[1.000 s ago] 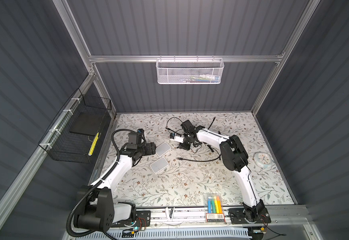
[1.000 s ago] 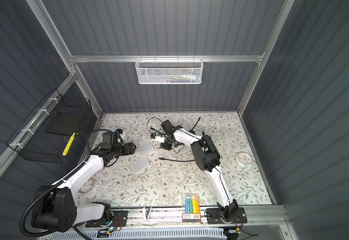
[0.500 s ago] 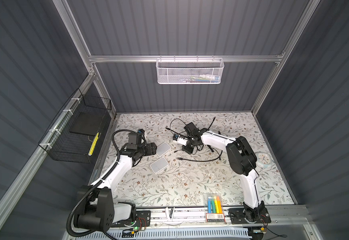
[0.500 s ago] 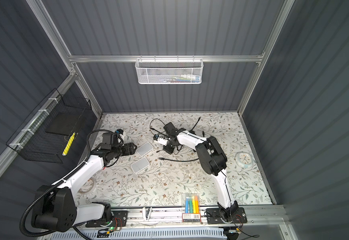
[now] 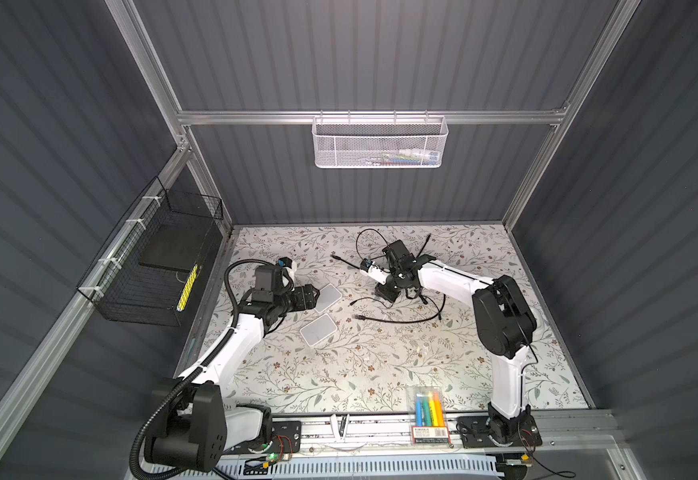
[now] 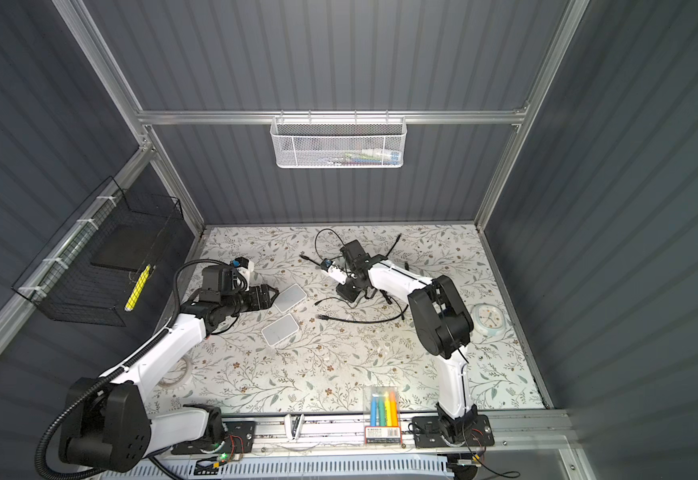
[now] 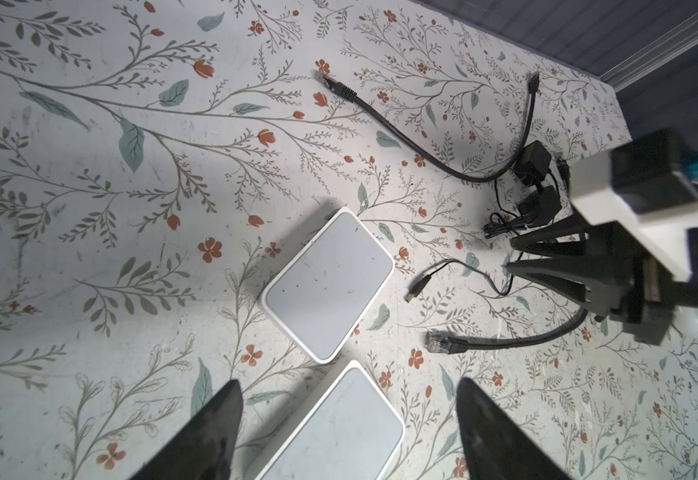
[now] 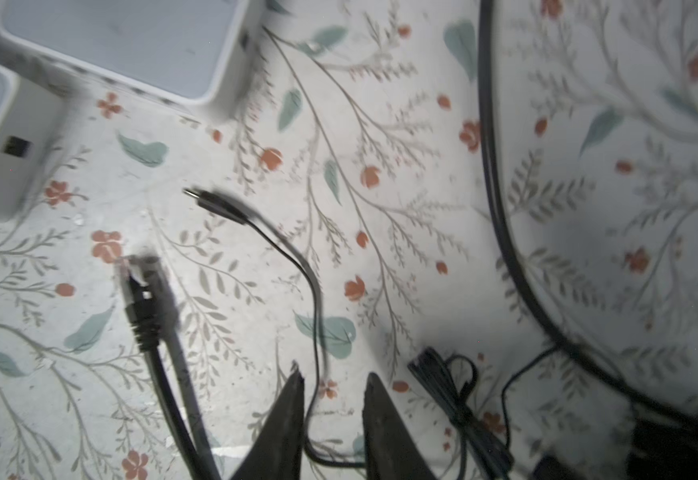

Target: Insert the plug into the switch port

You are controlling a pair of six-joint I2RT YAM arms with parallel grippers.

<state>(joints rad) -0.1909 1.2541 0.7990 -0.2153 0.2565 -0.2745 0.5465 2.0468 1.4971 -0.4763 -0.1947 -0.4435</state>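
Two switches (image 5: 327, 297) lay centre-left in a top view. Left gripper (image 7: 347, 381) gaped empty by one. Right gripper (image 8: 332, 374), part-open, straddled a thin cord (image 8: 314, 291), clamping nothing; its plug (image 8: 210, 199) lay loose mid-frame. Gripping so far back risked the plug drooping past the port (image 8: 16, 145).

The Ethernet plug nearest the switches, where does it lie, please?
In a top view, the Ethernet plug lies loose, just right of the nearer white switch.
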